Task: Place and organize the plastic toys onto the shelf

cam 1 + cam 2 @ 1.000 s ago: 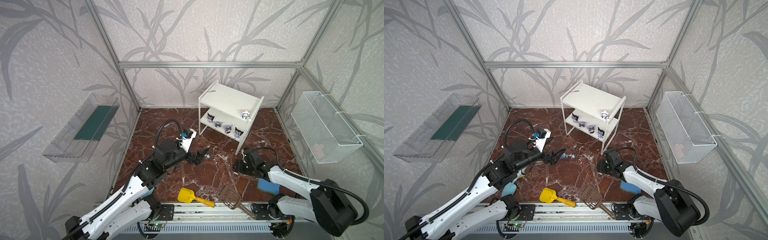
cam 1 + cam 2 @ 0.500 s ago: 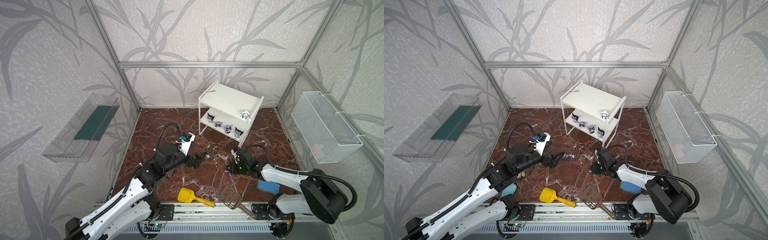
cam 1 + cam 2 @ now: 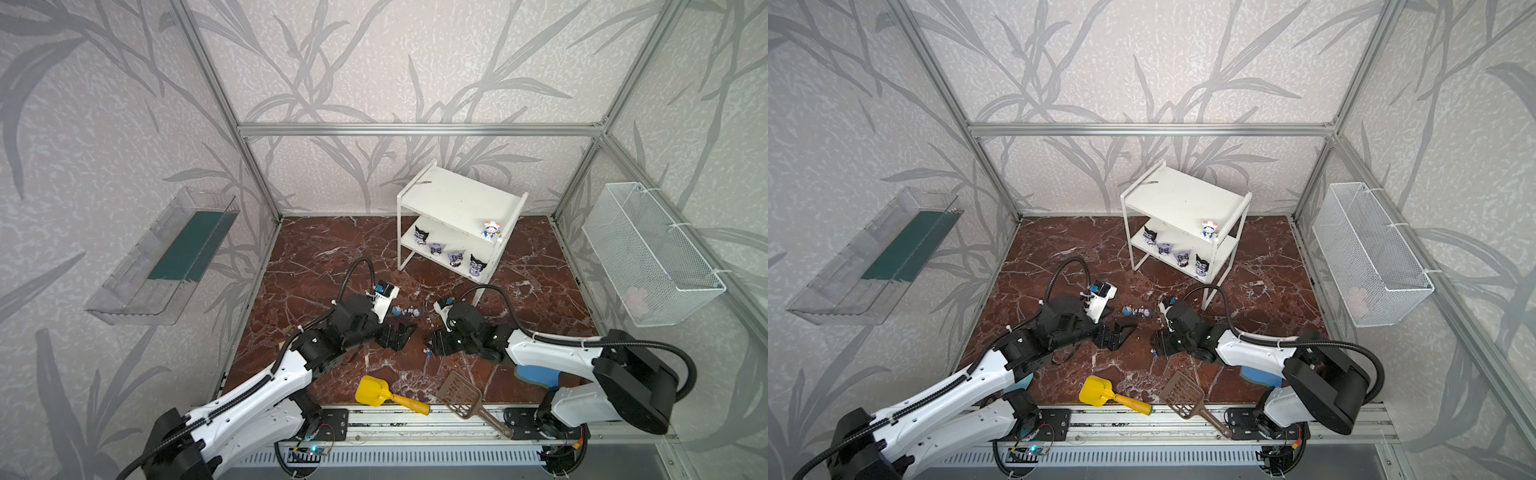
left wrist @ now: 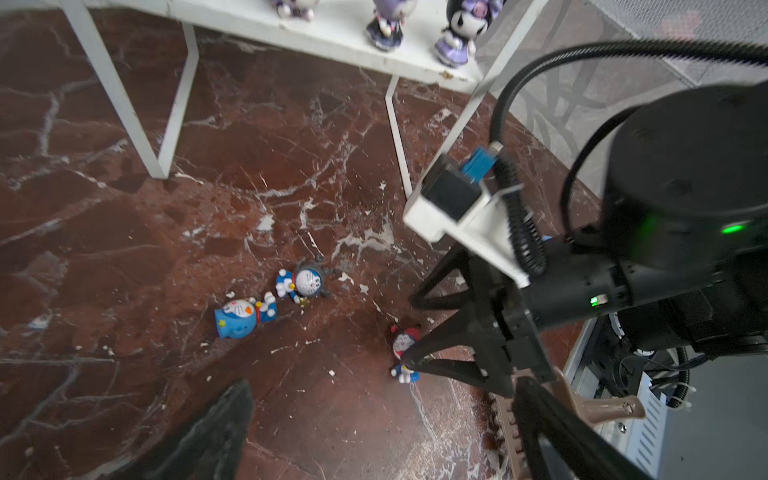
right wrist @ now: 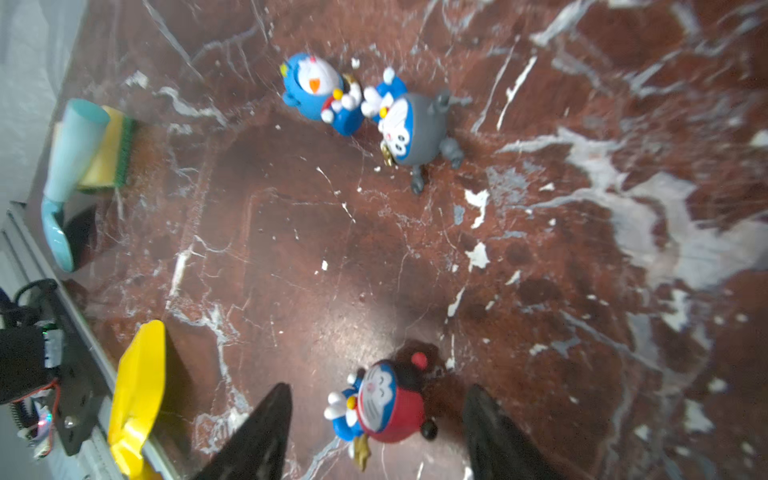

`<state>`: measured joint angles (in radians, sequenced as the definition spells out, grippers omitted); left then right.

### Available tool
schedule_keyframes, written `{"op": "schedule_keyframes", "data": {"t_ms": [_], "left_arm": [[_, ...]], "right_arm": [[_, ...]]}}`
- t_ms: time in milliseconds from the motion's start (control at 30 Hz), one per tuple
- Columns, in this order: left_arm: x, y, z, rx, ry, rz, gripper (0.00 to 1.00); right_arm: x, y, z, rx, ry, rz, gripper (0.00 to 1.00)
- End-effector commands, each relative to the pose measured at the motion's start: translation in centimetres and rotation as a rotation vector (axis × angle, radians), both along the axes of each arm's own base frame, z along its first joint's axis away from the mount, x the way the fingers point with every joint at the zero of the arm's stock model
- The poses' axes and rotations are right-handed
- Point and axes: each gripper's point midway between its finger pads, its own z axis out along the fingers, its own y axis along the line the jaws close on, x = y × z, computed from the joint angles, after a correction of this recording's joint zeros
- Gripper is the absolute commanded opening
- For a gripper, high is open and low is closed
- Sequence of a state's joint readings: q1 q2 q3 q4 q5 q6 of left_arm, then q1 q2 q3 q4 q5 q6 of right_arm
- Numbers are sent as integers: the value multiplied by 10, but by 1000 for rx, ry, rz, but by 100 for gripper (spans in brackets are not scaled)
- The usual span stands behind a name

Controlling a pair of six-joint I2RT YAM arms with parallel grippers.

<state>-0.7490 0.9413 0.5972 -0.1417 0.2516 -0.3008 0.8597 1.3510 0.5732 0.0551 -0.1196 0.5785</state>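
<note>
Jaws on my left gripper (image 3: 405,337) stand spread wide with nothing between them, well above the marble floor (image 3: 324,257), a little left of centre. Just past its fingertips, on the far side, the blue-headed toy (image 3: 397,310) lies toppled, with the grey-headed toy (image 3: 410,311) against it on its right; neither touches me.

To the right and nearer, the red-and-black-headed toy (image 5: 386,409) lies face up on the floor, right between the fingers of my right gripper (image 5: 378,388). Those jaws are parted too, one finger on each side of the toy. A sliver of floor shows on both sides, so I straddle it without holding it.

Farther right and well back stands the shelf (image 3: 457,203). Four black-and-purple toys (image 3: 456,257) stand in a row on its lower tier, and the orange-and-white-headed toy (image 3: 491,229) stands on the top tier at its near right corner.
</note>
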Motion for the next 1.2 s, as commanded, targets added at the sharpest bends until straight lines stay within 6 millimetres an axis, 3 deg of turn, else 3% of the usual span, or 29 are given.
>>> {"op": "schedule_keyframes", "data": {"t_ms": [0, 233, 400, 533, 833, 1067, 1167], "left_arm": [[-7, -11, -18, 2, 82, -26, 99], [-17, -50, -54, 2, 250, -131, 89], [-18, -74, -75, -2, 352, -182, 81], [-10, -88, -86, -6, 386, -194, 69], [5, -95, -110, 50, 404, -163, 54], [5, -88, -119, 97, 414, -158, 54], [1, -88, -120, 95, 422, -184, 59]], "right_arm": [[-4, -25, 13, -45, -64, -38, 79], [-19, -76, 16, -156, -101, -110, 93], [-29, -95, 16, -196, -96, -128, 95], [-36, -97, 23, -140, -117, -120, 95], [-44, -110, 41, -25, -212, -140, 97], [-47, -114, 42, -24, -227, -133, 98], [-46, -111, 41, -28, -222, -125, 98]]}}
